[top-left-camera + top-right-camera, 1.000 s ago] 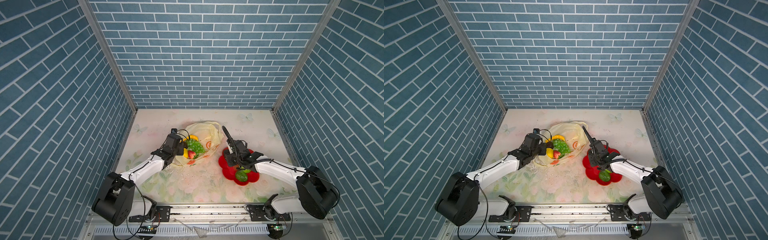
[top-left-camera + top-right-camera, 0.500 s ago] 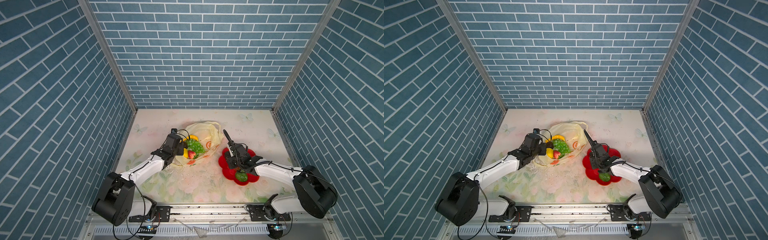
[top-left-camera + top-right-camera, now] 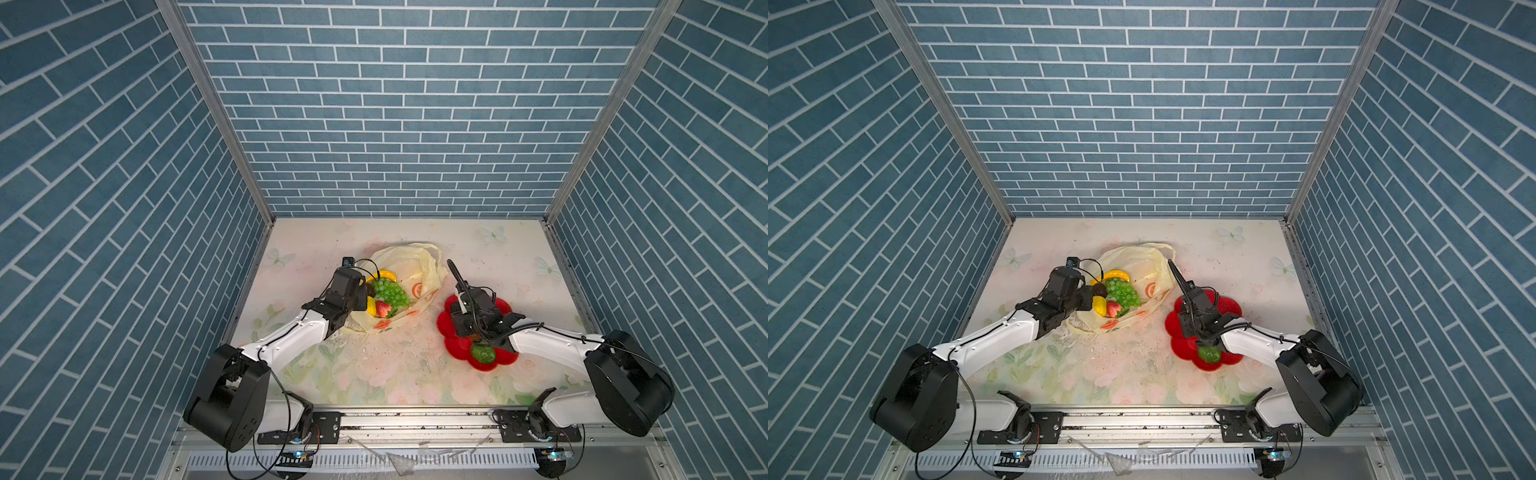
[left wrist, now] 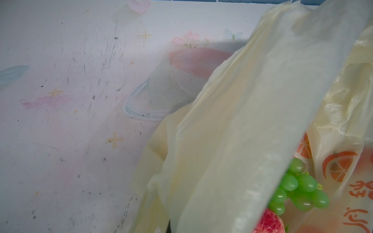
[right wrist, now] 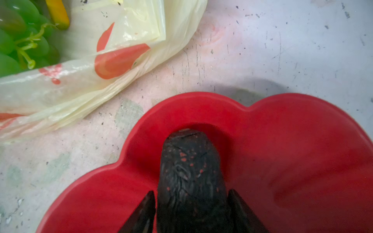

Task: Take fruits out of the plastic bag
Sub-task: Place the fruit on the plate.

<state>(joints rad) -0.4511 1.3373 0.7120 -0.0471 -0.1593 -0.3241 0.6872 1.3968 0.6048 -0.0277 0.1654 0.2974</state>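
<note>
Right fingers (image 5: 141, 217) dropped onto the red plate (image 5: 201, 96) around the dark avocado (image 5: 189, 171); grip unclear. Let go, it may roll off. Left fingers (image 3: 360, 300) pinch the bag (image 3: 415, 262).

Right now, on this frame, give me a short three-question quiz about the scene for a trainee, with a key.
1. How many fruits lie on the plate?
2. True or false: the grapes lie outside the bag.
3. The dark avocado is: A in the bag; B on the plate; C on the bare table.

Key
1. At least three: the dark avocado and two green fruits.
2. False: they lie in the bag.
3. B
</note>
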